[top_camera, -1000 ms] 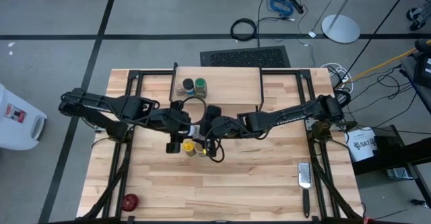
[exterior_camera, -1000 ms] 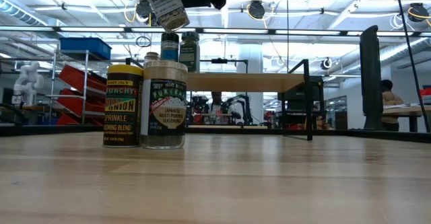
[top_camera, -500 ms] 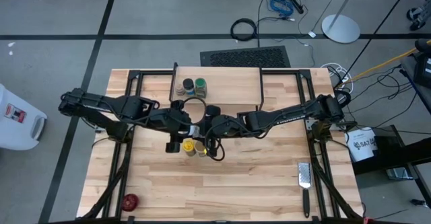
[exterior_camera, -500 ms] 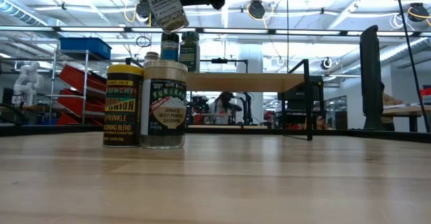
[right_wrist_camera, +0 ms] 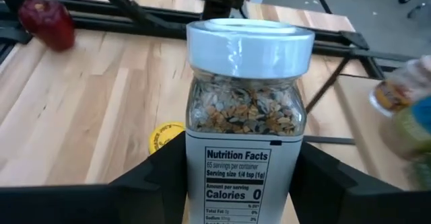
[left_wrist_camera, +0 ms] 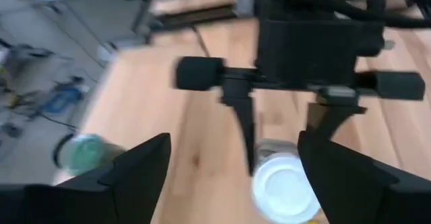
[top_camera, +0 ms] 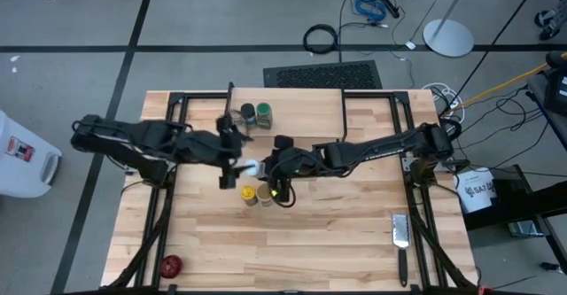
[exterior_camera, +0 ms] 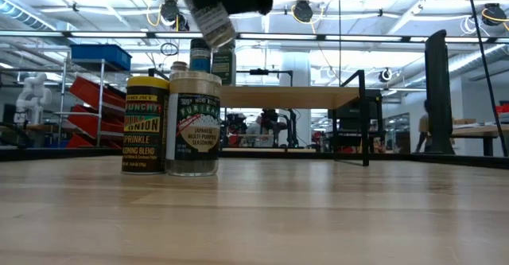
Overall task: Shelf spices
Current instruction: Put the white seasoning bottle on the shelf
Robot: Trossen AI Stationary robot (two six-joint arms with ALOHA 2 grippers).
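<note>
My right gripper (right_wrist_camera: 240, 158) is shut on the white-capped jar (right_wrist_camera: 246, 109), held high above the table's middle (top_camera: 252, 166); it also shows in the low view (exterior_camera: 208, 17). My left gripper (left_wrist_camera: 232, 177) is open and empty, just to the jar's left (top_camera: 230, 158). The yellow jar (exterior_camera: 145, 126) and the pale-lidded clear jar (exterior_camera: 195, 123) stand side by side on the table below. Three more jars, one green-lidded (top_camera: 249, 112), stand on the left end of the wood-topped shelf (top_camera: 301, 113). My right gripper pinches the white-capped jar's clear body (right_wrist_camera: 202, 170) between its two fingers, one on each side, below the label's top. The white cap (right_wrist_camera: 249, 46) points away from the wrist, toward my left gripper. The jar is lifted clear of the table and tilted.
A small red round object (top_camera: 170, 264) lies at the near left corner. A flat grater (top_camera: 400, 233) with a black handle lies at the near right. Black frame rails run along both table sides. Bare wood lies in front of the two standing jars.
My left gripper has drawn back from the white-capped jar toward the table's left and far edges. The jar stays in my right gripper, has shifted a little to the right in the low view and tipped further.
</note>
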